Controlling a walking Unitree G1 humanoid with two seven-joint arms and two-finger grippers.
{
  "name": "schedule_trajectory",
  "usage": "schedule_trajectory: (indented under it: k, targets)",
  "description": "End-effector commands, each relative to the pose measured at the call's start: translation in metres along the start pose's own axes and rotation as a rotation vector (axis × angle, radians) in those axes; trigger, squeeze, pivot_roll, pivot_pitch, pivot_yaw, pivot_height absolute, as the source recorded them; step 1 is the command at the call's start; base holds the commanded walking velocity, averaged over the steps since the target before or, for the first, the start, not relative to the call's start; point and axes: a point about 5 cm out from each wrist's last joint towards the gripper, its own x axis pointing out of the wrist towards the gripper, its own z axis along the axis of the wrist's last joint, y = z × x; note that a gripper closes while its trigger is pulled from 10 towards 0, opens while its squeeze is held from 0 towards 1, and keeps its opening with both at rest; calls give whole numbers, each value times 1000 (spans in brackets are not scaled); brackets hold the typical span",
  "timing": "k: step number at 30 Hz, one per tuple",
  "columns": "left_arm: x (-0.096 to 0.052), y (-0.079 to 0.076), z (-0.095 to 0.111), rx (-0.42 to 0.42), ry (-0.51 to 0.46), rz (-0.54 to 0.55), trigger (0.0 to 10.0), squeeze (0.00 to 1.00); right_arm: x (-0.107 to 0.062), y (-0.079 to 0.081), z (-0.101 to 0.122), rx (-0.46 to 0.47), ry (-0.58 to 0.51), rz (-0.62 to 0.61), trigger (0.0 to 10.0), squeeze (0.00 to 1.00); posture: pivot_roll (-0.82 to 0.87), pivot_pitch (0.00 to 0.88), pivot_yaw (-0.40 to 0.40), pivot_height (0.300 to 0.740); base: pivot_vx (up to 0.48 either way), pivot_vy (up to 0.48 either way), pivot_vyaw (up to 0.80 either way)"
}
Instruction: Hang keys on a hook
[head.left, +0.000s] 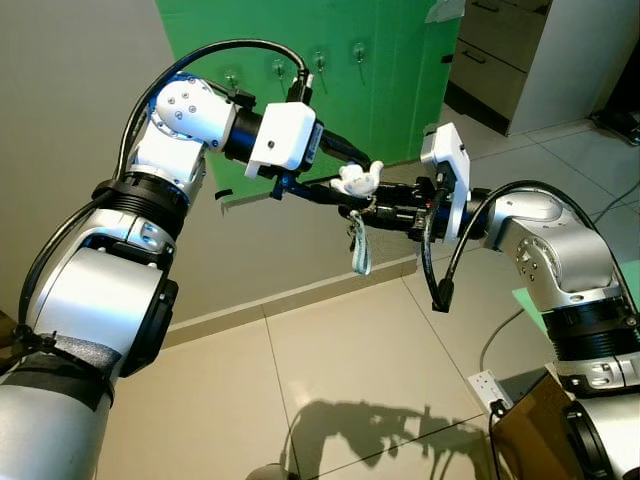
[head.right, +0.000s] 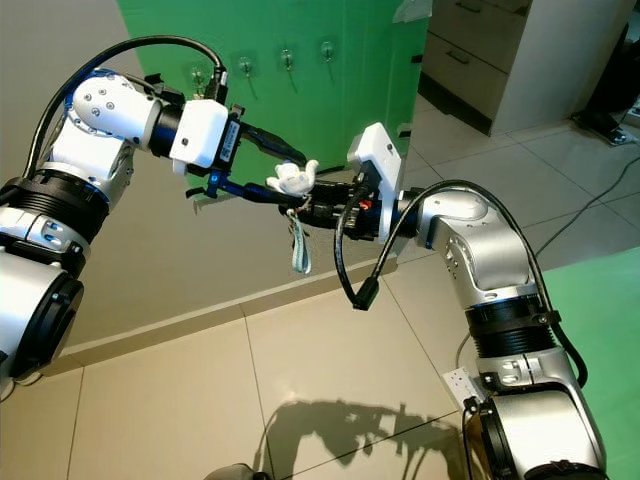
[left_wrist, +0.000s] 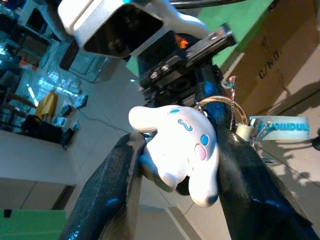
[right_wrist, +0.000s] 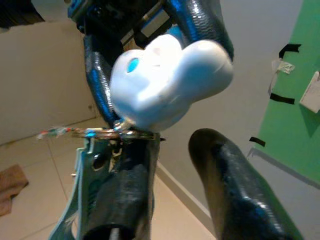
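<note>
The keys are a white puppy charm on a gold ring with a pale teal strap hanging below. My left gripper is shut on the charm, held in mid-air in front of the wall. My right gripper faces it from the right, fingers apart, with one fingertip against the ring and strap. Several small hooks sit in a row on the green panel behind and above both grippers.
White drawers stand at the back right. A power strip lies on the tiled floor beside a cardboard box at the lower right. A black cable loops down from my right arm.
</note>
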Motion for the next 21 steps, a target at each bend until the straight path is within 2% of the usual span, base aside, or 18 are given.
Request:
schedule_trajectory:
  k: [1,6,11,16,21]
  targets:
    - [-10,8,3,-16,12,38,10000,0,-1,1,9,-8,-51,-12,0,0,-57,0,173,740,0,0,0]
    - [-18,15,7,-40,-5,89,10000,0,-7,-2,2,-5,-43,-53,0,0,-56,0,175,740,0,0,0]
    - [-24,17,4,-69,33,117,10000,0,-17,-6,-9,-2,-7,-110,0,0,-57,0,187,740,0,0,0]
    - [-23,15,0,-100,78,95,10000,0,-17,-6,-10,-5,-1,-118,0,0,-58,0,188,740,0,0,0]
    - [-19,13,-3,-117,81,104,10000,0,-16,-6,-12,-12,7,-115,0,0,-58,0,184,740,0,0,0]
